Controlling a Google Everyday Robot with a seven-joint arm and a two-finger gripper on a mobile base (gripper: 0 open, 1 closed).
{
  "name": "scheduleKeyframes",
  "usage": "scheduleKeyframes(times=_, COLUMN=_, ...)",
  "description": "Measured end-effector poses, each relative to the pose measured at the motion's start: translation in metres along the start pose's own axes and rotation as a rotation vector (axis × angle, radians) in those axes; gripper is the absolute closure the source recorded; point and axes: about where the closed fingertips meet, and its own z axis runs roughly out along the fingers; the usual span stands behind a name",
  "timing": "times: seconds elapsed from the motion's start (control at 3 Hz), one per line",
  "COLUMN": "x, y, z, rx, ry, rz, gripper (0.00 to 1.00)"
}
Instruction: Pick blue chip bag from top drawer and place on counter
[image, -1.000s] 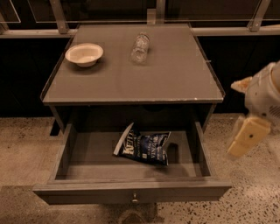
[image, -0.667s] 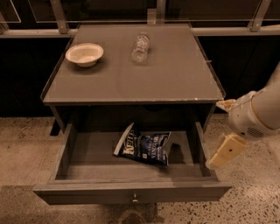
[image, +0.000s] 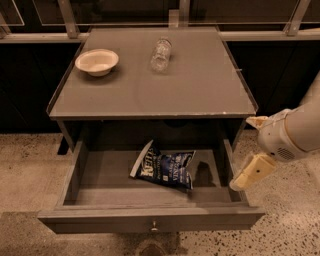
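The blue chip bag (image: 165, 170) lies flat in the middle of the open top drawer (image: 100, 220), with its white "Kettle" lettering facing up. The counter (image: 200, 90) sits directly above the drawer. My gripper (image: 241, 153) is at the right, over the drawer's right wall and to the right of the bag. It is open and empty: one cream finger (image: 256, 121) is up by the counter's front right corner, and the other finger (image: 252, 172) hangs lower beside the drawer wall. It does not touch the bag.
A white bowl (image: 97, 61) stands at the back left of the counter and a clear plastic bottle (image: 161, 54) lies at the back middle. A railing (image: 270, 35) runs behind the counter. Speckled floor (image: 290, 225) surrounds the unit.
My gripper has moved left and down from beyond the counter's right side to the drawer's right wall. The bag, bowl and bottle have not moved.
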Motion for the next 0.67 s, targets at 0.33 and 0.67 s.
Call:
scheduleKeyframes(times=0.33, x=0.013, y=0.009, z=0.044, rx=-0.075, ry=-0.055, rz=0.065, gripper=0.0)
scheduleKeyframes(times=0.67, x=0.019, y=0.017, z=0.094, rx=-0.164, ry=-0.108, rz=0.117, gripper=0.0)
